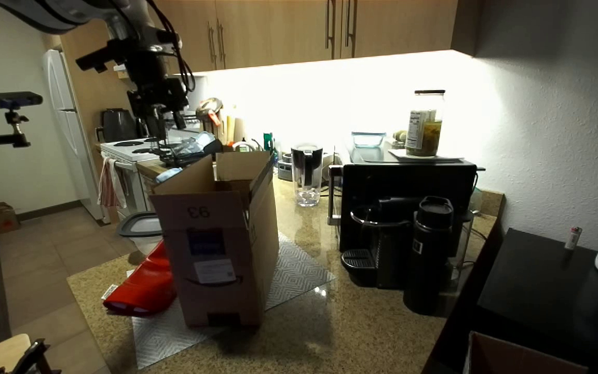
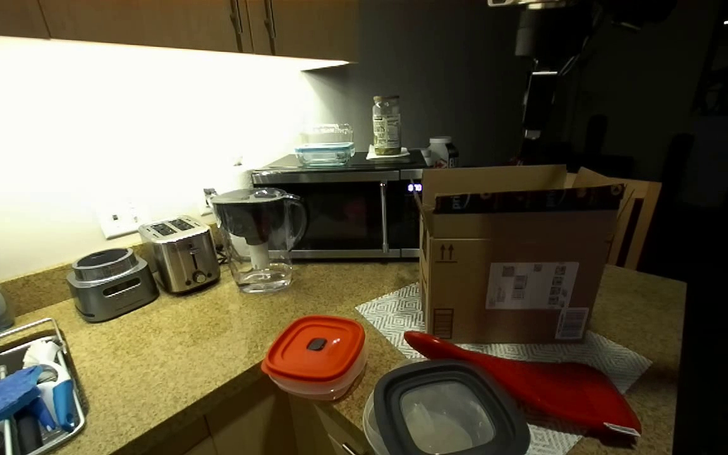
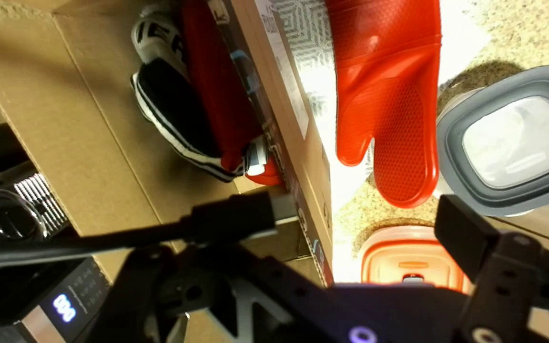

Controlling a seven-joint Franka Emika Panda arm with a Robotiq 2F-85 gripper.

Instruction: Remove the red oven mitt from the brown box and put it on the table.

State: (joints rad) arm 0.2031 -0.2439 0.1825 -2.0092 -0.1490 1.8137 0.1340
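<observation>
The brown box [image 1: 221, 298] stands upright with its top open, also in an exterior view [image 2: 465, 278] and the wrist view [image 3: 88, 128]. In the wrist view, a red oven mitt [image 3: 217, 90] lies inside it along one wall. Another red mitt lies flat beside the box on the grey mat, in both exterior views [image 1: 146, 285] [image 2: 547, 379] and the wrist view [image 3: 389, 95]. The table [image 1: 304, 332] is speckled tan. My gripper [image 3: 355, 214] is open and empty above the box, one finger over its opening, the other outside its wall. Its fingers also show in an exterior view [image 1: 169, 132].
A black-and-white item [image 3: 174, 100] lies beside the mitt in the box. A grey-lidded container [image 2: 446, 404] and a red-lidded container [image 2: 313, 344] stand near the mat. A water pitcher [image 1: 307, 179], a black coffee machine [image 1: 382, 244] and a microwave [image 2: 339, 221] stand behind.
</observation>
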